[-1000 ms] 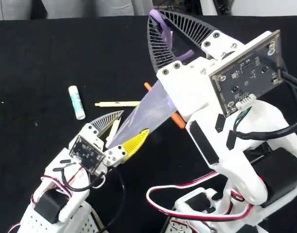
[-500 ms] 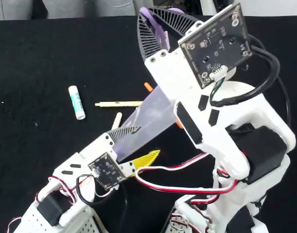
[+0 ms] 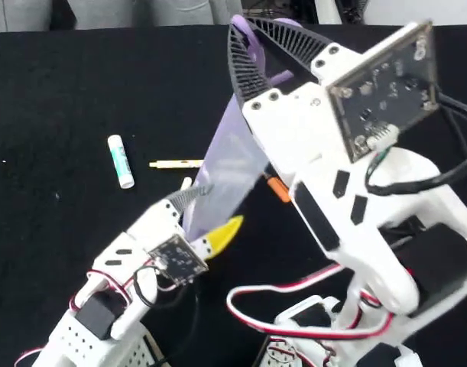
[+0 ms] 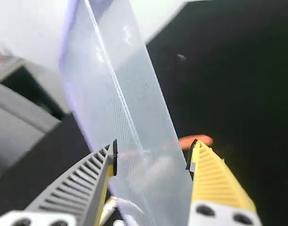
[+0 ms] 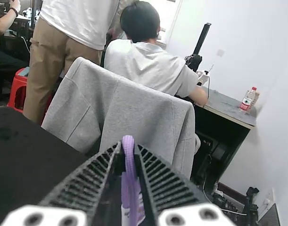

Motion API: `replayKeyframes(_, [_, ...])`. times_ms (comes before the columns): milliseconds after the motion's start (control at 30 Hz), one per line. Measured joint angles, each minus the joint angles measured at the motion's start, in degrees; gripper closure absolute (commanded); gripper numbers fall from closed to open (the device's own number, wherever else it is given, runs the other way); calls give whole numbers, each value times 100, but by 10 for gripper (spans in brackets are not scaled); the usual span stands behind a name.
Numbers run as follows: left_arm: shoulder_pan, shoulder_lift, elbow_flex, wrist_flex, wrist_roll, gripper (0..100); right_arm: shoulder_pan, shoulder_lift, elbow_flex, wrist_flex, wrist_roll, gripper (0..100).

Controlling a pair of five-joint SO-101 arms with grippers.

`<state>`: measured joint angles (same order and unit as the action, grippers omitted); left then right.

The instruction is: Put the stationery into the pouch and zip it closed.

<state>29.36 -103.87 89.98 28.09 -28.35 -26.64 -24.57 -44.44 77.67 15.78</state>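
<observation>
A translucent purple pouch [image 3: 233, 153] hangs stretched above the black table [image 3: 57, 92] between both arms. My right gripper [image 3: 248, 30] is high at the back, shut on the pouch's purple top edge [image 5: 128, 179]. My left gripper [image 3: 225, 203] is lower at the front. Its grey and yellow fingers [image 4: 207, 174] stand part open on both sides of the lower end of the pouch [image 4: 129, 108]. A white and green glue stick [image 3: 120, 160] and a cream pencil [image 3: 174, 164] lie on the table to the left. An orange pen [image 3: 277, 189] lies half hidden behind the pouch.
The big white right arm [image 3: 348, 206] fills the right half of the high view and covers the table there. A second pale stick [image 3: 186, 183] peeks out by the left gripper. Bare table lies to the far left.
The right arm's wrist has swung back to the right and the pouch now hangs steeper. The left gripper has shifted slightly with the pouch's lower end still in it.
</observation>
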Motion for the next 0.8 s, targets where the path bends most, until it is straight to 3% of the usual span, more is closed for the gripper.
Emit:
replayKeyframes(400, [-853, 0, 9, -580, 0, 737, -44, -9, -800, 914, 0, 988])
replayKeyframes(600, [-862, -35, 369, -580, -9, 737, -589, -9, -1064, 1327, 0, 988])
replayKeyframes(800, [-862, -62, 501, -668, -9, 737, -607, -9, -1073, 1442, 0, 988])
